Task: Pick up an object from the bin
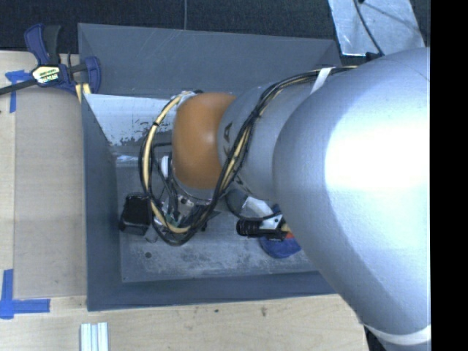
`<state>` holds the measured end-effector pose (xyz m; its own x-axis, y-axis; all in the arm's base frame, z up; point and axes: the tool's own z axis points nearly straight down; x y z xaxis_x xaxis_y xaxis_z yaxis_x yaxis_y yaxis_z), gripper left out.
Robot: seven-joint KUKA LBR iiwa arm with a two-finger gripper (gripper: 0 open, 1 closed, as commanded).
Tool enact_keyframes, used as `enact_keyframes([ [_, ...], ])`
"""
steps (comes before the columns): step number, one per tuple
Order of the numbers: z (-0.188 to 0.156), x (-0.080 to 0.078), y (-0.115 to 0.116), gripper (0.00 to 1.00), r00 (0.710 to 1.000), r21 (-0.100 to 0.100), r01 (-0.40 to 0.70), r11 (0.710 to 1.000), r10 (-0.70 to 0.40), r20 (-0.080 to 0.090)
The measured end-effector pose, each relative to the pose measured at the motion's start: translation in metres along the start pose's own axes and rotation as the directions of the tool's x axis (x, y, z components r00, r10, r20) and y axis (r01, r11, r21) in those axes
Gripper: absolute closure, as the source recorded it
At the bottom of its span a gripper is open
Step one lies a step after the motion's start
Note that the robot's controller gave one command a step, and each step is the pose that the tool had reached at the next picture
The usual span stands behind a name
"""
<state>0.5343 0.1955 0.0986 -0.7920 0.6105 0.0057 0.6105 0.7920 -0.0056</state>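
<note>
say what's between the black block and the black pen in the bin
In the camera view, the pincer and its cables stand between block and pen.

The big silver arm (351, 167) is reaching in from the right and bending downward at the wrist. An orange cover (199, 141) is capping the wrist, with yellow and black cables (151, 159) looping around it. Below the cover, the gripper (178, 212) is pointing down, largely hidden by the cables.
</note>
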Motion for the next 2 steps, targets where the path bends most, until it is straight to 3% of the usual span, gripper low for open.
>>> enact_keyframes([
  [1,0.03,-0.015,-0.005,0.0,0.954,0.0,-0.301,0.954,0.301,-0.003],
  [2,0.029,-0.042,-0.038,0.0,0.918,-0.004,-0.396,0.918,0.396,-0.002],
])
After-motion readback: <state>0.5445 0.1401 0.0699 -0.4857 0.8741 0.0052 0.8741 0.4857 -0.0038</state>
